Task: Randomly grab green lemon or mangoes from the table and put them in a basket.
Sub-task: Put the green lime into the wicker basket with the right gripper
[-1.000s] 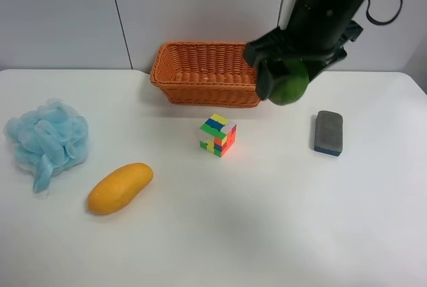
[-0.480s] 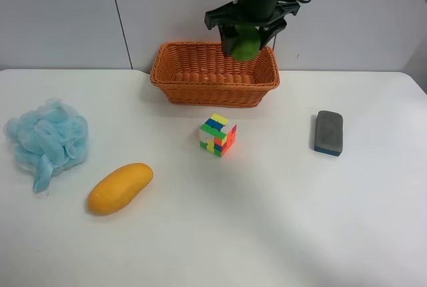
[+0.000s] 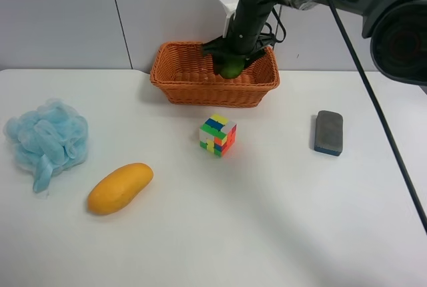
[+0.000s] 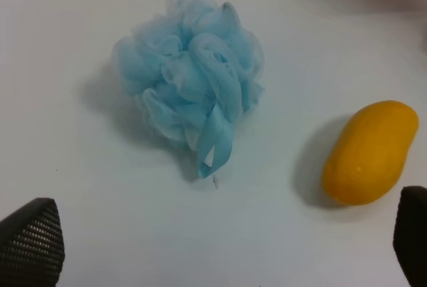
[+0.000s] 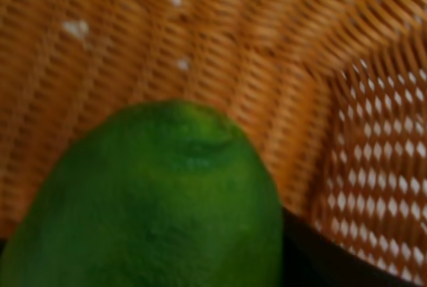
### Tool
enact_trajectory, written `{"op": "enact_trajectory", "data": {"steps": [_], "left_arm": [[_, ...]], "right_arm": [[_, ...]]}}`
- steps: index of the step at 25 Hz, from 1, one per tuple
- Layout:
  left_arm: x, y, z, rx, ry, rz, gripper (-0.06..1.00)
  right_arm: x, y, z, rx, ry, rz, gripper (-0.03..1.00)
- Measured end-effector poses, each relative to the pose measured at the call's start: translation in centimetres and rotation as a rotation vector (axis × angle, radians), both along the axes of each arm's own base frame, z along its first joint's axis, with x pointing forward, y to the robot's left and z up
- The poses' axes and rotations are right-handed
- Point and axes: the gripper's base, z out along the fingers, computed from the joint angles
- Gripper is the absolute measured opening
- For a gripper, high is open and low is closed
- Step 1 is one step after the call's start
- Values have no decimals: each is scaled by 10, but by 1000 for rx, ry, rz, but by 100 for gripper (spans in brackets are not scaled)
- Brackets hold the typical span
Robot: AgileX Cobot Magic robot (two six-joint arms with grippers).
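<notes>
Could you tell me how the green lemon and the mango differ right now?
The green lemon is green and roundish; the mango is yellow-orange and elongated. The green lemon is held by the right gripper inside the basket; the mango lies free on the table. Both are smooth-skinned fruits.

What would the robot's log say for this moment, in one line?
right end effector: shut on green lemon, over basket interior | left end effector: open, empty | mango: on table
</notes>
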Motion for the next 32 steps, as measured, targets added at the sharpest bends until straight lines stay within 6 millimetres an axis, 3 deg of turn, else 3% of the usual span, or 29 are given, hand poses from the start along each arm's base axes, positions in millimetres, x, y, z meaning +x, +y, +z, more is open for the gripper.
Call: {"op": "enact_trajectory", "data": {"steps": [8,15,17,19,21,28,32], "left_arm": [[0,0,0,0,0,0,99],[0,0,0,0,0,0,99],[0,0,0,0,0,0,99],[0,0,0,0,0,0,99],[0,0,0,0,0,0,99],[0,0,0,0,0,0,99],[0,0,0,0,0,0,99]], "right_arm": [[11,5,-1,52,-118,2,67],[12,5,0,54,-121,2,67],[12,5,0,54,-122,2,74],[12,5,0,54,-122,2,90],[12,4,0,53,-122,2,95],[10,3,2,44,-103,1,99],[1,-1,21,28,-65,-1,99]]}}
